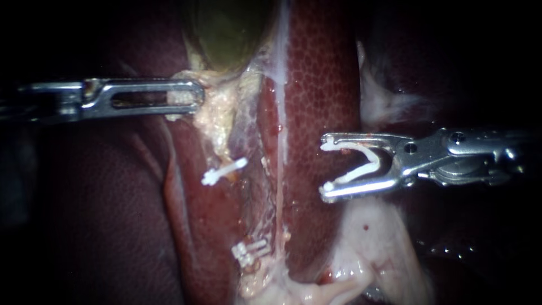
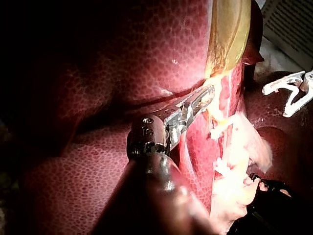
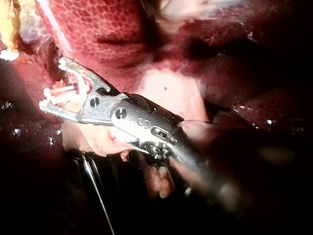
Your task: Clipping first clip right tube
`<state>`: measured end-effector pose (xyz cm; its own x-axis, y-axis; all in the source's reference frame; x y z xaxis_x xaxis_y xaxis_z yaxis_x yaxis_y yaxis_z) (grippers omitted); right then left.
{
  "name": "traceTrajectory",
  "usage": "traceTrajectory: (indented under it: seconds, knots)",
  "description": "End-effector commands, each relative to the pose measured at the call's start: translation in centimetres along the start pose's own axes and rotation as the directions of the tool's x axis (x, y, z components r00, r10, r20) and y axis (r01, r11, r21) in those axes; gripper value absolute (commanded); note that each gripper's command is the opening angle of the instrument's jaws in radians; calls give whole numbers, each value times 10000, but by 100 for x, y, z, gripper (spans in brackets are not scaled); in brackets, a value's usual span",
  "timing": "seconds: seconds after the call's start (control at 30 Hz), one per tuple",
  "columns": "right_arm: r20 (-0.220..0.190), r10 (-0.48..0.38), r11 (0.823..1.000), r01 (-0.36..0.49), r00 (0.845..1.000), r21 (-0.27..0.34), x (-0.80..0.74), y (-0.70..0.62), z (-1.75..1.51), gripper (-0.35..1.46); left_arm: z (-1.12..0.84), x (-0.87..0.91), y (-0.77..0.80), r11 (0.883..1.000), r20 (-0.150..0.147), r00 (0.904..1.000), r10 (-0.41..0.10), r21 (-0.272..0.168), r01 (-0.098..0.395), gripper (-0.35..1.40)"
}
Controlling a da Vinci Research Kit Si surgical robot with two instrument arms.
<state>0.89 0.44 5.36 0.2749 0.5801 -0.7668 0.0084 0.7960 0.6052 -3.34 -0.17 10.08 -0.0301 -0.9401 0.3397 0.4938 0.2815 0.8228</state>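
The liver [image 1: 322,85] is glossy dark red with a fine honeycomb mottling. The gallbladder [image 1: 231,34] is a smooth olive sac at the far end of the field, and crumbly yellowish pale tissue [image 1: 217,121] hangs from its base.

My left instrument [image 1: 195,96] lies level from the left. One flat steel jaw with a long slot shows broadside and hides the jaw behind it. The jaws are clamped on the left edge of the pale tissue.

My right instrument [image 1: 324,168] comes in level from the right. Its jaws are spread in a wide V and carry an open white plastic clip [image 1: 353,176], whose two legs lie along them with the mouth facing left.

The right tube [image 1: 279,186] is a thin pale pink strand running near to far down the middle. The clip's mouth sits just right of it, over the liver and not yet around it.

Left of the strand are three closed white clips, the far set clip [image 1: 223,171] and the two near set clips [image 1: 250,251]. I cannot make out exactly what they pinch. Both shafts fade into darkness at the edges.
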Motion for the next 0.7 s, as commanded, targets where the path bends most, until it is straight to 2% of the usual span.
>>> traceTrajectory:
  seconds: [0.03,0.13,0.4,0.5,0.7]
  knots:
    - [1,3,10000,-3,10000,-5,0,0,0,60,-4,-3,-1,10000,90,10000,41,17,-41,-35]
    - [1,0,10000,0,10000,-6,-1,0,0,60,-11,-9,-3,10000,204,9998,39,36,-40,-35]
    - [-7,-36,10000,36,10000,61,-6,0,6,60,-13,-10,-4,10000,207,9998,32,27,-32,-35]
    - [-18,-108,9998,108,9999,143,-18,1,14,60,-13,-10,-4,10000,207,9998,32,27,-33,-35]
    - [376,-99,9996,89,9992,275,-56,11,41,60,-13,-9,-4,10000,207,9998,33,27,-34,-35]
